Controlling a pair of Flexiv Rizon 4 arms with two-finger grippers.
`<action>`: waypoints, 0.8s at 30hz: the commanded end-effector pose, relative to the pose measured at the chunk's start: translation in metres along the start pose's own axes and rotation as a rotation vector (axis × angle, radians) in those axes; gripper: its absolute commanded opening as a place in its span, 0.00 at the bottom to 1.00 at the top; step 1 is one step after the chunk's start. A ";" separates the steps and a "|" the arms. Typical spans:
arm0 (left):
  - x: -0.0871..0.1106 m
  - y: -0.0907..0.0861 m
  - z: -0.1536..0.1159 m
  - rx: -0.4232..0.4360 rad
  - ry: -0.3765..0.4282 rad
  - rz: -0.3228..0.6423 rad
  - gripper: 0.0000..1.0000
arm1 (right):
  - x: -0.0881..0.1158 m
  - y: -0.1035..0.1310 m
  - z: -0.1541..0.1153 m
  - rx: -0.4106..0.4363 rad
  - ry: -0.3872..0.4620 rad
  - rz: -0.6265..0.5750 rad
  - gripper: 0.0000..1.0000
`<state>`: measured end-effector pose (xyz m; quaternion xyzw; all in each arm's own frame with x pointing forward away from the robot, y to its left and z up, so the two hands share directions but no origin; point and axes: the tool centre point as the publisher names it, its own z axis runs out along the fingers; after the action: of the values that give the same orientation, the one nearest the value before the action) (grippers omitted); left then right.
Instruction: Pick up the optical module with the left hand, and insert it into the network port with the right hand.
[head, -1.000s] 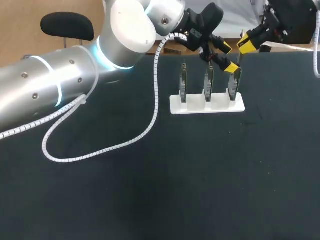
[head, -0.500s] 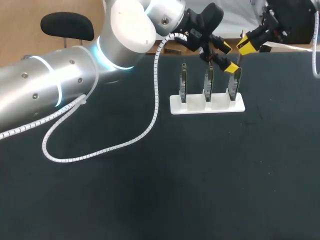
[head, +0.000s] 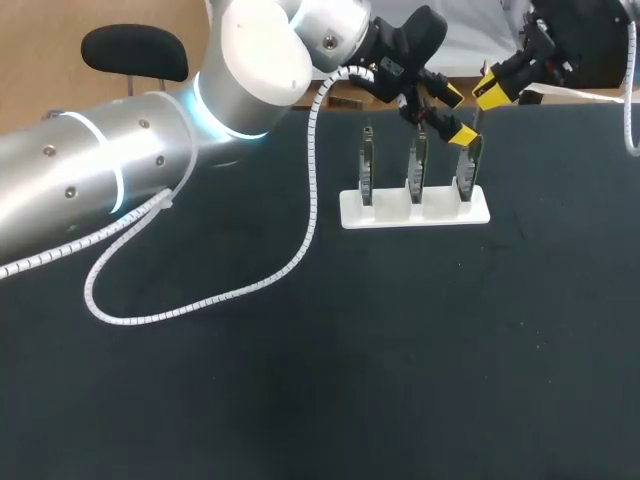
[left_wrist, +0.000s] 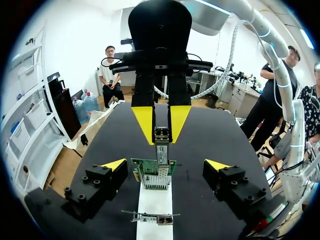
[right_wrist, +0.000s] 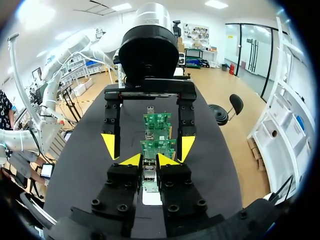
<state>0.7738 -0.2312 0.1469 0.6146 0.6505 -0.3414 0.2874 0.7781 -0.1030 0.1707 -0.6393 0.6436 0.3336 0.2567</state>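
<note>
Barely anything has moved: over the last second the right fingers (left_wrist: 161, 131) have stayed in place at the desk's (head: 400, 350) far edge, and the left arm sits as it did.

Those right fingers are pinched together on the optical module (left_wrist: 161, 136), one yellow tip on each side, and hold it upright. The module hangs directly over the end card (head: 467, 165), the one nearest the desk's right edge of three circuit cards. All three stand on edge in a white stand (head: 415, 210), near the far edge and right of the middle. In the left wrist view the module's lower end meets the card's top edge. Whether it sits in the port cannot be told.

The left fingers (head: 458, 114) are spread wide and hold nothing. Their tips flank that same card, one to each side and clear of it, lower than the right fingers.
</note>
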 end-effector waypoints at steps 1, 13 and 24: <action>-0.001 0.002 0.001 0.004 0.004 0.000 1.00 | -0.001 0.000 -0.003 0.002 -0.009 -0.008 0.00; -0.001 0.002 0.001 0.004 0.004 0.000 1.00 | -0.004 0.004 -0.006 0.006 -0.015 -0.013 0.00; -0.001 0.002 0.001 0.004 0.004 0.000 1.00 | 0.000 0.004 0.001 -0.005 0.006 -0.029 0.00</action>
<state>0.7738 -0.2311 0.1469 0.6146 0.6505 -0.3414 0.2875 0.7741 -0.1042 0.1718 -0.6492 0.6343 0.3311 0.2579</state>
